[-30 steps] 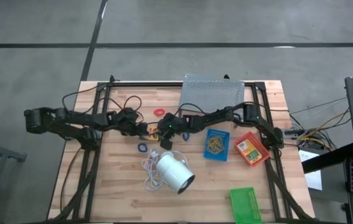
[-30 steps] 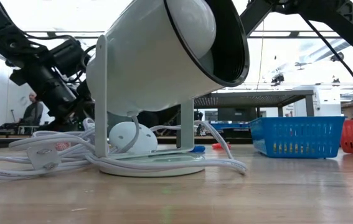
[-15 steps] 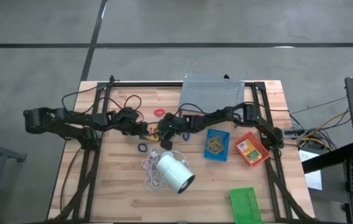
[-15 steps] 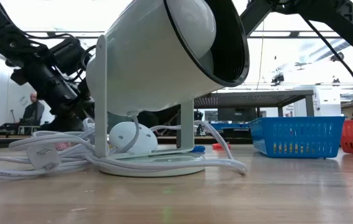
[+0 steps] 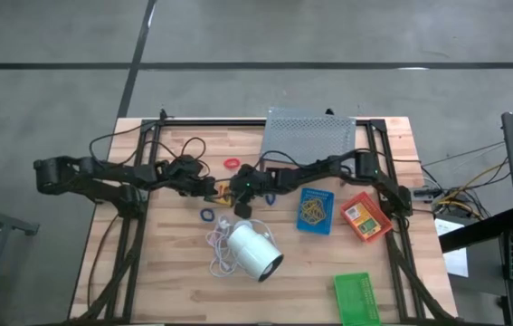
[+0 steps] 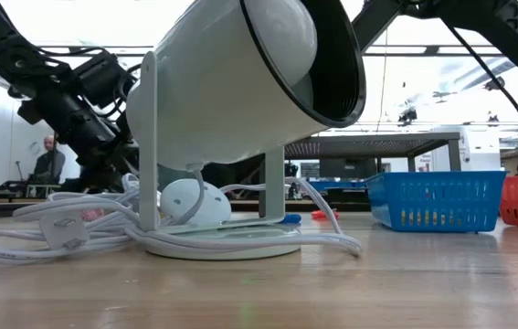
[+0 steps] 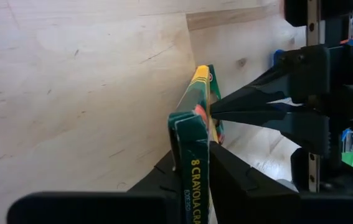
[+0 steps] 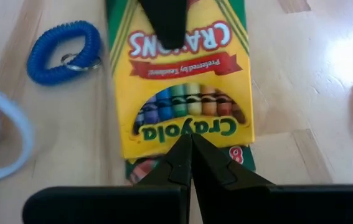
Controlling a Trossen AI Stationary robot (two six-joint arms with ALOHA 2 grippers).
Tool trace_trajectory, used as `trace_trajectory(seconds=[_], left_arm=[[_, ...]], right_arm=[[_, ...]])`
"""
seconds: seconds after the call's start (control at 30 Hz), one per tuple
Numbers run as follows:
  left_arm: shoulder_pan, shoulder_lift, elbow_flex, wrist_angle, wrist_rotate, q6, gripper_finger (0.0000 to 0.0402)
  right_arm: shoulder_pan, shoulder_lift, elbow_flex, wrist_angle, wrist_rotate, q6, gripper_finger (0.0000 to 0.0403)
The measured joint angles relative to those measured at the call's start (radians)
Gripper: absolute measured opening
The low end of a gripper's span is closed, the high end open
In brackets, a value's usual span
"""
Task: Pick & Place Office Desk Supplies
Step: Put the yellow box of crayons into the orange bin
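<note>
Two grippers meet mid-table beside a white lamp [image 5: 254,253] and blue coil loop [image 8: 63,51]. Left gripper [image 7: 193,163] clamps the yellow-green crayon box [image 8: 181,74] edgewise; right gripper [image 8: 190,149], fingers together, touches its face.

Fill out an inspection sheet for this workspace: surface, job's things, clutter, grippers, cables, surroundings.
Surface: wooden table, light planks.
Job's things: crayon box at the centre; blue coil loop beside it; red loop; blue tray, red tray, green tray.
Clutter: white lamp; grey perforated stand.
Grippers: left gripper clamps the crayon box on edge; right gripper shut, tips at the box.
Cables: white cord coiled at the lamp's base; thin black cable by the left arm.
Surroundings: person seated in the background; grey floor.
</note>
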Motion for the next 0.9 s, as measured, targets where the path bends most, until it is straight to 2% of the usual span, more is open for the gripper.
trace_trajectory(seconds=[0.07,0.37,0.67,0.9], left_arm=[[0.0,0.0,-0.001,-0.002,0.0,0.0,0.0054],[0.0,0.0,-0.002,0.028,0.024,0.002,0.0052],[0.0,-0.025,-0.004,0.032,0.034,0.0,0.0044],[-0.001,-0.072,-0.005,0.042,0.034,0.019,0.0043]], right_arm=[[0.008,-0.023,-0.002,-0.012,0.017,-0.013,0.0008],[0.068,-0.118,0.0,-0.1,0.234,-0.098,0.0008],[0.079,-0.148,-0.005,-0.141,0.29,-0.1,0.0008],[0.08,-0.15,-0.005,-0.138,0.294,-0.098,0.0008]])
